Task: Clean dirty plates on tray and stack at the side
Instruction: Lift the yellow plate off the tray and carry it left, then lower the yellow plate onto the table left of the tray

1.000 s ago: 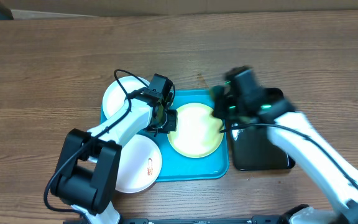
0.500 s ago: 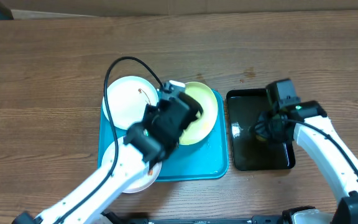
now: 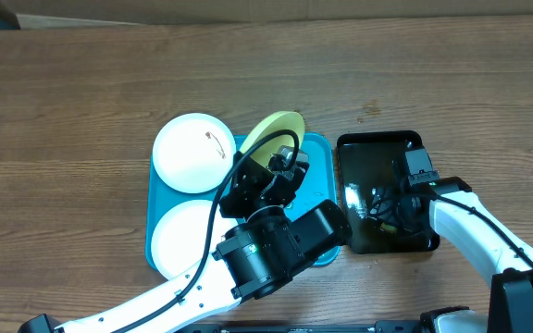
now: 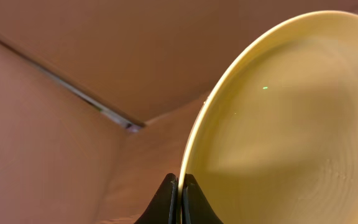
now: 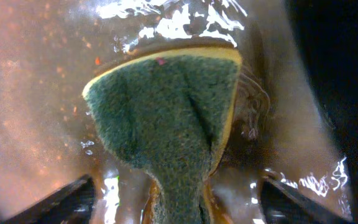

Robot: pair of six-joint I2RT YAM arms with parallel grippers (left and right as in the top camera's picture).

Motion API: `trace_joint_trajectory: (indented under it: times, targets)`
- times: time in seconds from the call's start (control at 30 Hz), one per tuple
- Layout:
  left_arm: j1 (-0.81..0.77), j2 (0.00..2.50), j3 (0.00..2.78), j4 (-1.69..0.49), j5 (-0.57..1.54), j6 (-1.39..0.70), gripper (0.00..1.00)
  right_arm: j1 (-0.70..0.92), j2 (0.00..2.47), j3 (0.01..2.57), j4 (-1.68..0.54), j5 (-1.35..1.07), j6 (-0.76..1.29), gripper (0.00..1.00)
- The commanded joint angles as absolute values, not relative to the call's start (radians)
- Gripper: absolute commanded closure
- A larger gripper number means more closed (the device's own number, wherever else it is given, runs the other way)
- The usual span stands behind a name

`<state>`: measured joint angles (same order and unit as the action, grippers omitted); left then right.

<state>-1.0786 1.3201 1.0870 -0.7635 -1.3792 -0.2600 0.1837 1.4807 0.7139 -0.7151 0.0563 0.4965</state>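
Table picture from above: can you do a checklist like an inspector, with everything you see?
Surface: wooden table, brown, a few small dark marks.
Job's things: turquoise tray; upper white plate with a small red smear, hanging over the tray's corner; lower white plate, no smear seen; yellow-green plate lifted and tilted on edge.
Clutter: black tray, wet and shiny, with a green and yellow sponge lying in it.
Grippers: left gripper shut on the yellow-green plate's rim; right gripper open, fingers on either side of the sponge.
Cables: black cable looping along the left arm.
Surroundings: cardboard along the far edge.
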Motion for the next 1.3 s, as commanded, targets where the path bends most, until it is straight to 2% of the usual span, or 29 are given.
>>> trace_joint_trajectory:
  times: [0.0, 0.1, 0.3, 0.43, 0.53, 0.63, 0.73, 0.87, 0.97, 1.07, 1.27]
  targets:
    - [-1.081, 1.314, 1.084, -0.755, -1.497, -0.231, 0.96, 0.181, 1.483, 0.707, -0.706, 0.062, 0.496, 0.04]
    - [-1.081, 1.314, 1.084, -0.745, -1.500, -0.231, 0.96, 0.181, 1.483, 0.707, -0.703, 0.062, 0.496, 0.00]
    - [-1.077, 1.314, 1.084, -0.685, -1.464, -0.252, 0.96, 0.181, 1.483, 0.707, -0.695, 0.062, 0.496, 0.00]
    - [-1.019, 1.312, 1.084, -0.677, -1.250, -0.284, 0.96, 0.181, 1.483, 0.707, -0.695, 0.062, 0.496, 0.00]
    - [-0.897, 1.309, 1.085, -0.685, -1.015, -0.368, 0.96, 0.181, 1.483, 0.707, -0.694, 0.062, 0.496, 0.00]
    - [-0.700, 1.293, 1.090, -0.685, -0.661, -0.440, 0.96, 0.181, 1.483, 0.707, -0.692, 0.062, 0.496, 0.00]
    - [-0.421, 1.285, 1.098, -0.679, -0.314, -0.476, 0.96, 0.181, 1.483, 0.707, -0.692, 0.062, 0.496, 0.00]
    - [-0.030, 1.296, 1.098, -0.669, 0.015, -0.477, 0.96, 0.181, 1.483, 0.707, -0.684, 0.062, 0.496, 0.00]
    - [0.240, 1.320, 1.098, -0.677, 0.148, -0.476, 0.96, 0.181, 1.483, 0.707, -0.685, 0.062, 0.496, 0.00]
    - [0.458, 1.367, 1.098, -0.674, 0.155, -0.477, 0.96, 0.181, 1.483, 0.707, -0.684, 0.062, 0.496, 0.00]
    - [0.714, 1.513, 1.098, -0.643, 0.155, -0.489, 0.96, 0.181, 1.483, 0.707, -0.684, 0.062, 0.496, 0.00]
